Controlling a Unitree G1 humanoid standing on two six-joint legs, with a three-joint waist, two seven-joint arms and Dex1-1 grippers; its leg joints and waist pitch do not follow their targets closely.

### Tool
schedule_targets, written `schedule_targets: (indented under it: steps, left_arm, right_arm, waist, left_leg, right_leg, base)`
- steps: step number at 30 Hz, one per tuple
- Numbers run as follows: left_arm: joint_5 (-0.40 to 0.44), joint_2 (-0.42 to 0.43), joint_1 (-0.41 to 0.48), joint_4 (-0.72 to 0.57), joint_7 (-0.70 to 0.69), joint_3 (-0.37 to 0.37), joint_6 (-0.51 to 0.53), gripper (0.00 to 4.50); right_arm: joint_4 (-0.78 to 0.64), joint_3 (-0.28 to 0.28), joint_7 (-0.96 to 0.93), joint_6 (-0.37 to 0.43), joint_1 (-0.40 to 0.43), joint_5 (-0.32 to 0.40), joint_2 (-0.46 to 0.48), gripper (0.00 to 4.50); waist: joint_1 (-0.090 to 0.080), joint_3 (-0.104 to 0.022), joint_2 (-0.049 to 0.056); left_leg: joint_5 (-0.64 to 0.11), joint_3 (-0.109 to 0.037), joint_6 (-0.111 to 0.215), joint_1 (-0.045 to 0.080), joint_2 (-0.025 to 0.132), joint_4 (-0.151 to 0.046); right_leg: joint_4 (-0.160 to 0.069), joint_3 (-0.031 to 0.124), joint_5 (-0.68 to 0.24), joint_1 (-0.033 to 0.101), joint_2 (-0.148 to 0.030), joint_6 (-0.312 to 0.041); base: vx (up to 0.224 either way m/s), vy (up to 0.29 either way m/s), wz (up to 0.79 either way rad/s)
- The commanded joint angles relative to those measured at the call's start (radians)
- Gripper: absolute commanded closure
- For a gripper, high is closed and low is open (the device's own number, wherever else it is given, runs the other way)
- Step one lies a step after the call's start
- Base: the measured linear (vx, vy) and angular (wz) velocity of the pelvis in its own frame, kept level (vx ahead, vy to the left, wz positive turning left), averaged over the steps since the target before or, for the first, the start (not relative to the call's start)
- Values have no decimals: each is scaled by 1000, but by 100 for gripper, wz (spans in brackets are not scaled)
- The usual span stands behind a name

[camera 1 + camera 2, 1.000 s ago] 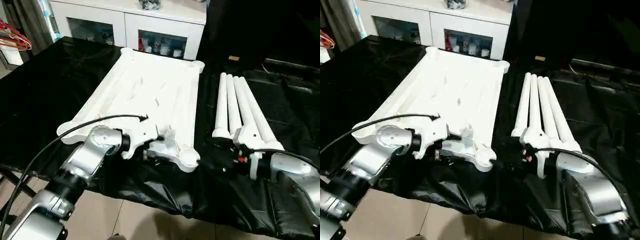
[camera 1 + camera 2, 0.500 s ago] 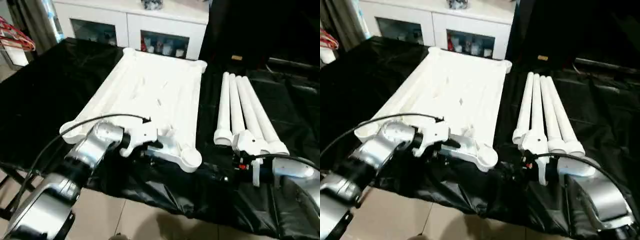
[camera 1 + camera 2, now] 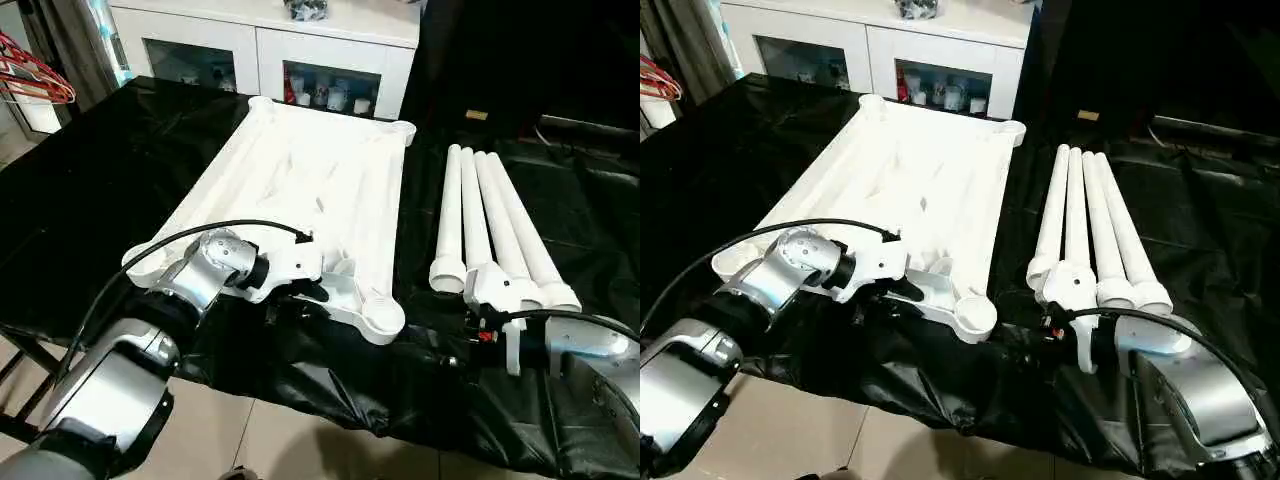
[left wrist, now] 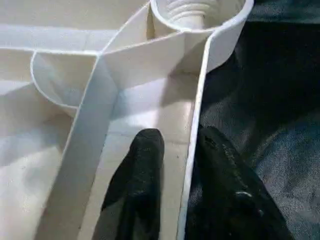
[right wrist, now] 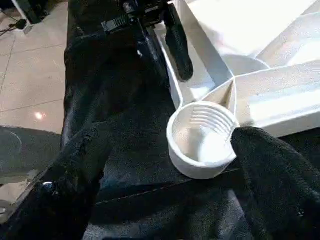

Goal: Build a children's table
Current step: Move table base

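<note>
Now left claw astride tabletop rim

The right gripper is lost against black cloth. Cabinet contents are too small to identify.

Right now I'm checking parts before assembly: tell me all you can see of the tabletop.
The tabletop is white plastic, lying underside up on the black cloth: raised ribs, round sockets at its corners, the near one threaded inside. The left pincer straddles its near rim wall, one finger inside, one outside.
</note>
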Motion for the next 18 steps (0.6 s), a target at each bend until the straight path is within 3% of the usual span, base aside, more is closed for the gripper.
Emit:
schedule_targets:
  steps: [1,9,15,18]
  left_arm:
    - [15,-5,-25,11,-9,-5,-12,351]
    - [25,-21,-30,53,-16,6,-28,413]
    - [-11,-33,23,-25,-16,42,18,443]
    - [-20,-34,61,-94,19,54,46,447]
  right_arm:
    - [-29,1,-6,8,1,-5,-6,23]
    - [-16,12,-11,-6,1,-18,5,23]
    - [-7,13,-15,-18,-1,-28,9,23]
    - [-8,11,-21,-20,-1,-31,11,23]
  waist:
    - [4,-60,5]
    - [4,-59,6]
    - [3,-60,3]
    - [-1,-58,5]
  left_leg:
    - [-25,-35,39,-3,80,-78]
    - [-32,-36,34,-2,81,-80]
    - [-21,-36,41,-6,82,-80]
    - [-32,-35,42,-5,83,-80]
  right_leg:
    - [-67,57,-13,68,-126,-256]
    - [-68,57,-35,68,-127,-255]
    - [-64,57,-1,72,-130,-270]
    - [-67,57,-35,71,-130,-267]
  base:
    - [0,0,0]
    - [0,0,0]
    - [0,0,0]
    - [0,0,0]
